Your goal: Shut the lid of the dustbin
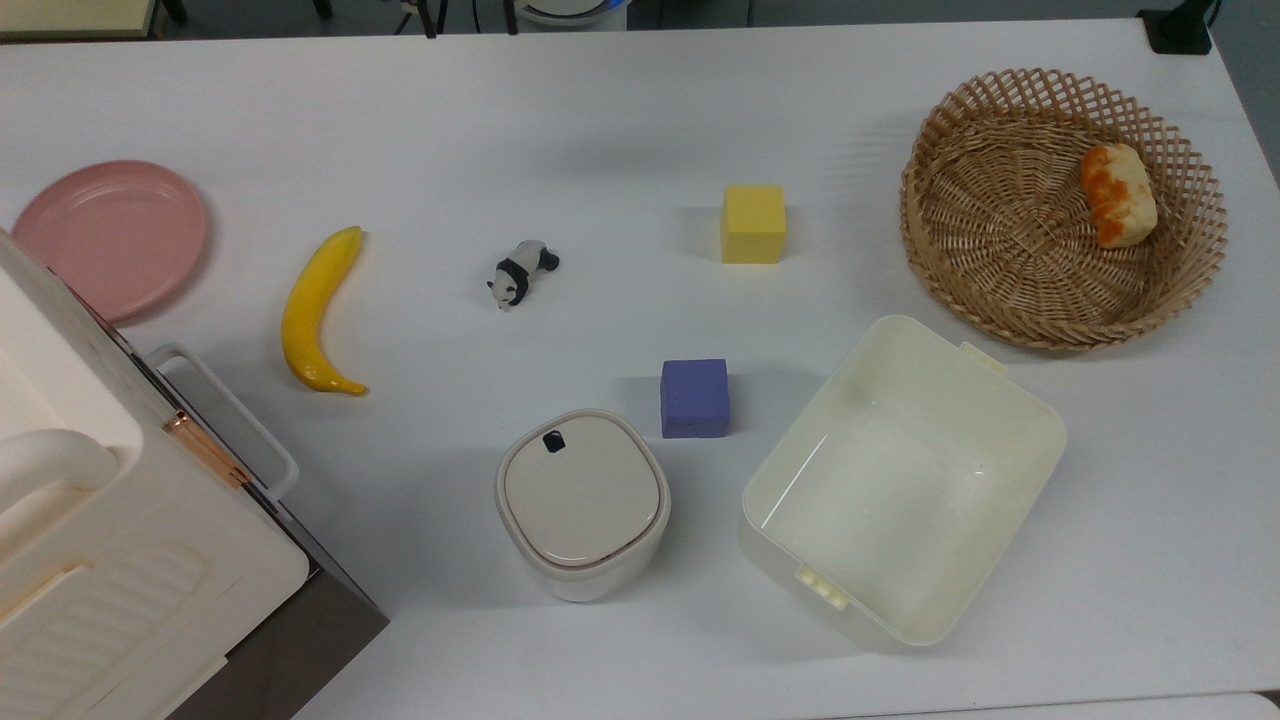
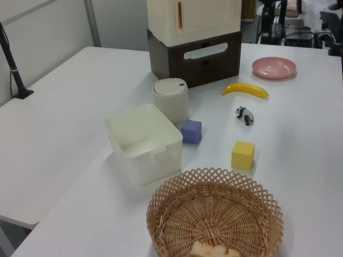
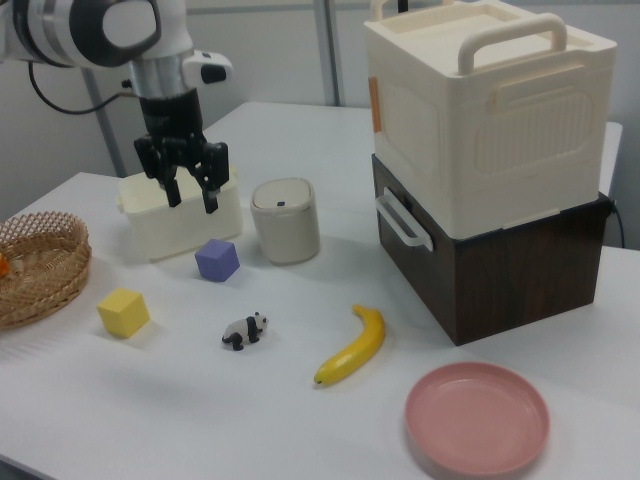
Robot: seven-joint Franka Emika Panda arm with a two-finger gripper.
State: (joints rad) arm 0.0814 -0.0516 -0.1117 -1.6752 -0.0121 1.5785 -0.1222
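Note:
The white dustbin (image 1: pixel 585 578) stands near the table's front in the top view, between the big box and the cream tub. Its beige-grey lid (image 1: pixel 583 495) lies flat in the rim, black button toward the panda. The same dustbin (image 2: pixel 170 107) and lid (image 2: pixel 170 85) appear in the left view, and the right view has the dustbin (image 3: pixel 285 232) with its lid (image 3: pixel 281 194) down. In the right view my gripper (image 3: pixel 192 200) hangs open and empty, raised off the table, up and to the left of the bin.
A purple cube (image 1: pixel 694 397) sits beside the bin and a cream tub (image 1: pixel 1020 400) to the top view's right. Also on the table are a yellow cube (image 1: pixel 753 223), a toy panda (image 1: pixel 520 272), a banana (image 1: pixel 315 312), a pink plate (image 1: pixel 110 235) and a wicker basket (image 1: pixel 1000 290). A big white box (image 1: pixel 120 560) fills the top view's lower left.

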